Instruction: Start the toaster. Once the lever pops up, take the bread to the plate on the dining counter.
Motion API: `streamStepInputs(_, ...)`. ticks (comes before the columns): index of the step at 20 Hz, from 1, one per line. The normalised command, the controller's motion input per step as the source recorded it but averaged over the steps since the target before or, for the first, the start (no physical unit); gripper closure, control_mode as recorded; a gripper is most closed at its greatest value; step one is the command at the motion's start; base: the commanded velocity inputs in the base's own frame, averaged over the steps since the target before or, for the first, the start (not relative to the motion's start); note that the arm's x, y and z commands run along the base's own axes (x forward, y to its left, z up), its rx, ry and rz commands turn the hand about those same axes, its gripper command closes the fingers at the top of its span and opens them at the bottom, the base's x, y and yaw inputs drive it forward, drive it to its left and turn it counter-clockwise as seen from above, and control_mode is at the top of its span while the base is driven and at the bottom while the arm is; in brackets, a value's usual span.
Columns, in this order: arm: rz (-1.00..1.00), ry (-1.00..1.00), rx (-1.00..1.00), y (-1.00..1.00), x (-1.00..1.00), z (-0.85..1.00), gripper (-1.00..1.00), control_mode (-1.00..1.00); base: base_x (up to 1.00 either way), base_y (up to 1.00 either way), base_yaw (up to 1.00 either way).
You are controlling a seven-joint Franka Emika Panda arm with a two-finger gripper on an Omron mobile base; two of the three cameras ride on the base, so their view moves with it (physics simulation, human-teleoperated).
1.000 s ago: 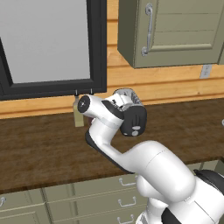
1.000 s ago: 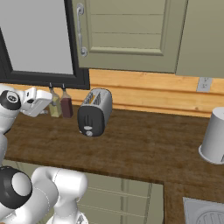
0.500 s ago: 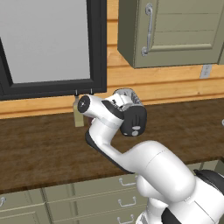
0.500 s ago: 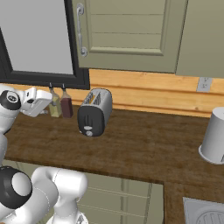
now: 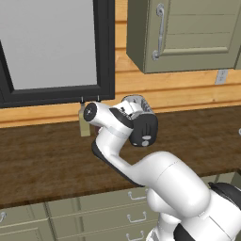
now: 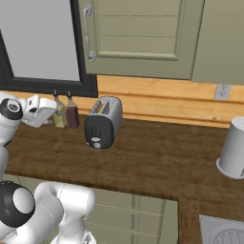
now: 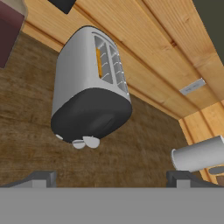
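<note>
The gripper [image 7: 111,177] is held wide open and empty, aimed at the black end panel of the toaster [image 7: 89,85], well apart from it. The toaster is set lengthwise toward the counter's [image 6: 157,162] back edge, bread [image 7: 99,62] in one slot. The arm is bent over the counter's left part.

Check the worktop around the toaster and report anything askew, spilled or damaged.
Nothing stands out. The toaster stands upright on the wooden worktop, bread sitting in one slot. Two bottles stand upright beside it and a grey canister stands farther right. No spills or damage show. The gripper is open, apart from the toaster.
</note>
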Motion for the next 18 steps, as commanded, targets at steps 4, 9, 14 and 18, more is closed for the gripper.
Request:
streamStepInputs(4,0.0,0.0,0.0,0.0,0.0,0.0,-1.0,-1.0,0.0,0.0,0.0)
streamStepInputs(9,0.0,0.0,0.0,0.0,0.0,0.0,-1.0,-1.0,0.0,0.0,0.0)
streamStepInputs(14,0.0,0.0,0.0,0.0,0.0,0.0,-1.0,-1.0,0.0,0.0,0.0)
streamStepInputs(18,0.0,0.0,0.0,0.0,0.0,0.0,-1.0,-1.0,0.0,0.0,0.0)
